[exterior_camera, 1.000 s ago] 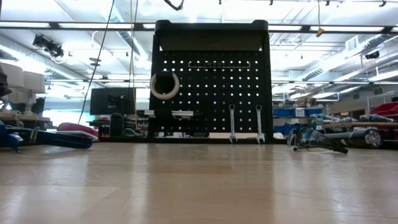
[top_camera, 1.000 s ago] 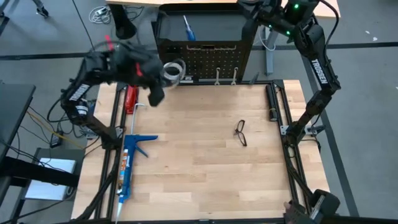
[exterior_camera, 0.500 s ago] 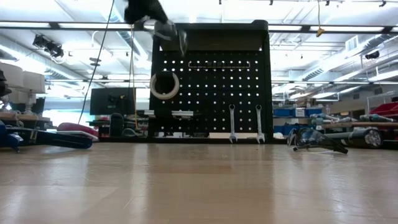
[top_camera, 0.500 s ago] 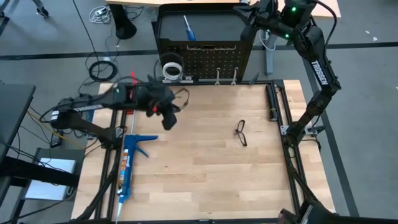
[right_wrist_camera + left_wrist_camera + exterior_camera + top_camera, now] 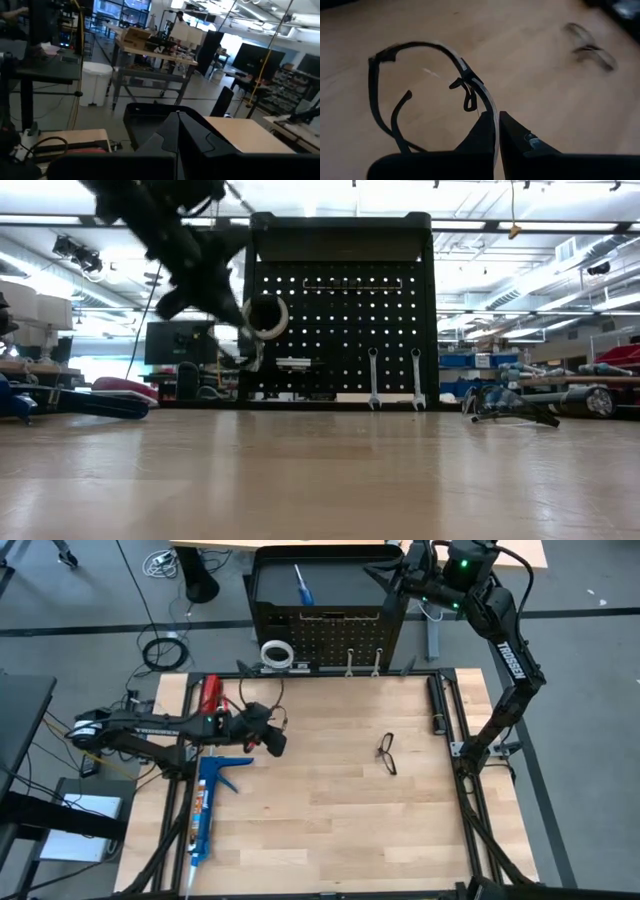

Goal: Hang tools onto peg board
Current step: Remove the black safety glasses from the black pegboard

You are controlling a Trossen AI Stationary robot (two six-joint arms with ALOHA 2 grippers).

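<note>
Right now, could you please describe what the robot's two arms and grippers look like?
Both arms are dark, slim and jointed. The right arm has white TROSSEN lettering along one link and a green light near its wrist. The left arm also carries white lettering, with cables trailing at its base. The fingers are black, flat and tapered.

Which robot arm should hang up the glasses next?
Probably the left. Its gripper is shut on a pair of safety glasses, above the table's left side near the peg board. The right gripper is shut on nothing, up behind the board.
</note>
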